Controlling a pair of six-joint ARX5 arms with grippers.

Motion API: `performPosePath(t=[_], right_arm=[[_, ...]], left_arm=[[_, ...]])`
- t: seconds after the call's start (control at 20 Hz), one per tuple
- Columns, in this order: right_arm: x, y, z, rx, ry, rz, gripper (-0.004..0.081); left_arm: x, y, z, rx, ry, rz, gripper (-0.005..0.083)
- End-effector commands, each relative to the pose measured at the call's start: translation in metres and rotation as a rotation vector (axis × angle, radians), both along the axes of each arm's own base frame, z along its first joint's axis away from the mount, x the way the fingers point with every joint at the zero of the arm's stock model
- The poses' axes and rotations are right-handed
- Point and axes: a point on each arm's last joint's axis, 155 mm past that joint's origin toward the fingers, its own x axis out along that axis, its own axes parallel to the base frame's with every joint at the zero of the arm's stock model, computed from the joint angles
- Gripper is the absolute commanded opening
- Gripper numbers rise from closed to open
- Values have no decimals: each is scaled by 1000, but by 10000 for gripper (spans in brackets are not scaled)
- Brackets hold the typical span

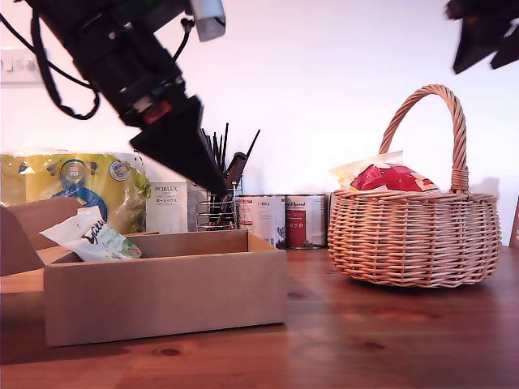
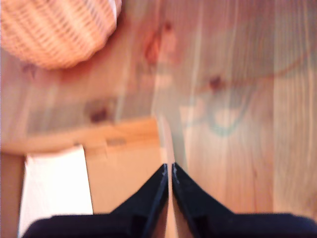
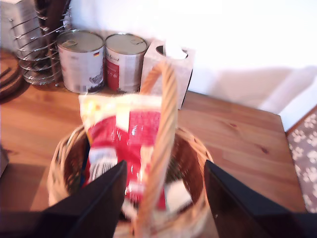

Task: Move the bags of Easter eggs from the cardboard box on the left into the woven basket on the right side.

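Nearest the exterior camera: cardboard box (image 1: 166, 296) on the wooden table (image 1: 389, 340), at the exterior view's left, flaps folded out. One white-green bag (image 1: 91, 237) with script lettering leans inside the box at its left end, top poking above the wall; in the first wrist view it shows only as a blown-out white patch (image 2: 57, 186). My first gripper (image 1: 212, 180) hangs over the box's far right part, angled down, tip just above the rim line; fingers pressed together, nothing between them, tip over the box's edge (image 2: 169, 171). Woven basket (image 1: 413, 235) sits at the exterior view's right, well apart from the box, handle arching up. Red bag (image 1: 393, 177) with a cream-yellow top edge lies in the basket, sticking above the rim; the second wrist view shows it propped against the far wall, partly under the handle (image 3: 126, 144). My second gripper (image 3: 163, 198) hovers high over the basket, at the exterior view's top right corner; fingers (image 3: 101, 198) spread wide, holding nothing, straddling the handle line. Behind, along the wall: kitchen towel pack (image 1: 77, 182), white Porlex carton (image 1: 170, 207), wire utensil holder (image 1: 217, 207), two tins (image 1: 284, 220). Other basket contents too blurred to tell.
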Motion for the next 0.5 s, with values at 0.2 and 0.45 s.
performPosePath(t=[0.2,0.45], right_arm=[[35,5,-22,-10,76,-2,474],[48,-10,-45,-5,135,-26,363]], left_arm=[[-1,-9,5,-40,0,-22,-19],[-3,-9,5,-45,5,-27,-19]])
